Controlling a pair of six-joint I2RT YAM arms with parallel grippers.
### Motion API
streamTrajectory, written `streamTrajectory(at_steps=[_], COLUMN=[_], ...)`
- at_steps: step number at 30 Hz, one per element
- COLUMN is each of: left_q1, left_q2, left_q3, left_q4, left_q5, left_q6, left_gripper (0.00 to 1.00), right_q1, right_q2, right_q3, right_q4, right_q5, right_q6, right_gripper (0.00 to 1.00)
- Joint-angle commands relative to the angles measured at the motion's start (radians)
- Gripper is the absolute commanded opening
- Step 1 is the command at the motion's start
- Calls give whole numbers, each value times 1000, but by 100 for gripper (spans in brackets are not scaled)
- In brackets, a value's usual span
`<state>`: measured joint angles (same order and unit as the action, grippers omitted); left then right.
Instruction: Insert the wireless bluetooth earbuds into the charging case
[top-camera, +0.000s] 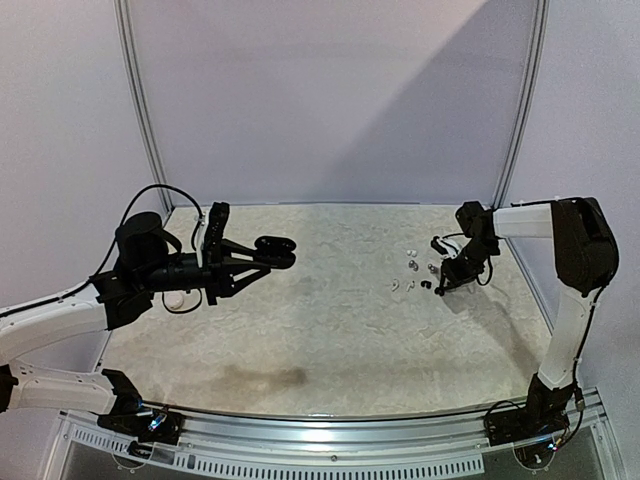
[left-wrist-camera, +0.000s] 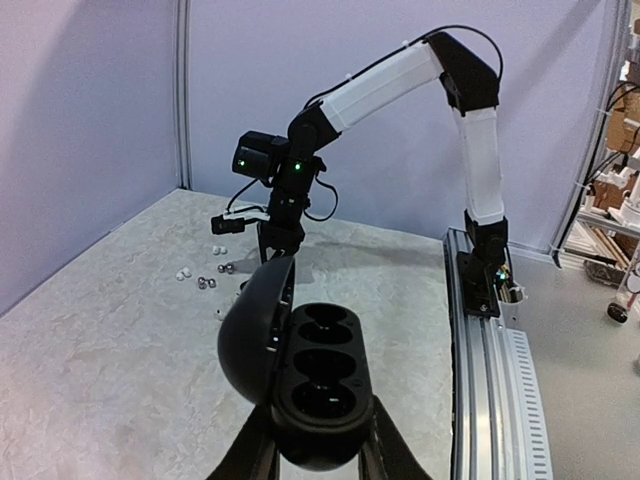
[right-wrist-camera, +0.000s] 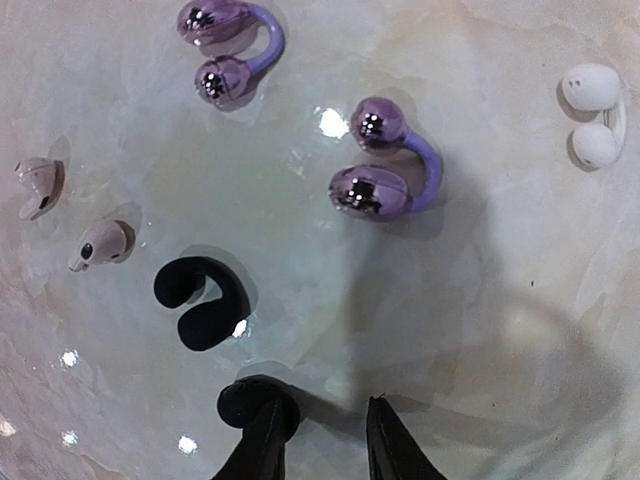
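1. Presently, the left gripper (top-camera: 255, 258) is clamped on the base of the charging case (top-camera: 272, 247), which it holds off the table (top-camera: 300, 340) toward the left edge.
2. The case's lid (left-wrist-camera: 252, 335) stands open and upright, and the wells in the base face up.
3. The earbuds (top-camera: 412, 266) lie scattered on the tabletop toward the far right, short of the right edge. They are well apart from the case, with a broad stretch of tabletop between.
4. The right gripper (right-wrist-camera: 325, 440) hangs low over them, fingers slightly parted and gripping nothing. One fingertip is at a black earbud (right-wrist-camera: 252, 400) — touching or just beside, I cannot tell.
5. A second black earbud (right-wrist-camera: 195, 300) lies near, apart from both fingers.
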<state>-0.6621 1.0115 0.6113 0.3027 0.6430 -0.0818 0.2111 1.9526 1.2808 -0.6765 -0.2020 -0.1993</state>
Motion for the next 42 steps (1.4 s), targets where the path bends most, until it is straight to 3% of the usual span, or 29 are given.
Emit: streamTrajectory(at_steps=[1,9,14,42], left_q1=[-7,-8,-8,-8], left_q2=[-4,-4,-4,0], left_q3=[-7,-9,-10,-5], left_q4=[13,9,8,-8], left_q5=[12,15,15,16], left_q6=[22,39,42,80], left_gripper=[0,0,0,0], right_q1=[20,44,59,117], right_q2=[17,2,-4,-45], right_q3=[-43,-55,-58,-121], right_q4=[-3,-2,-3,0], right_q5=[-68,-102,-126,-194], right_q6=[-10,-4,4,41], right_gripper=[25,18,23,21])
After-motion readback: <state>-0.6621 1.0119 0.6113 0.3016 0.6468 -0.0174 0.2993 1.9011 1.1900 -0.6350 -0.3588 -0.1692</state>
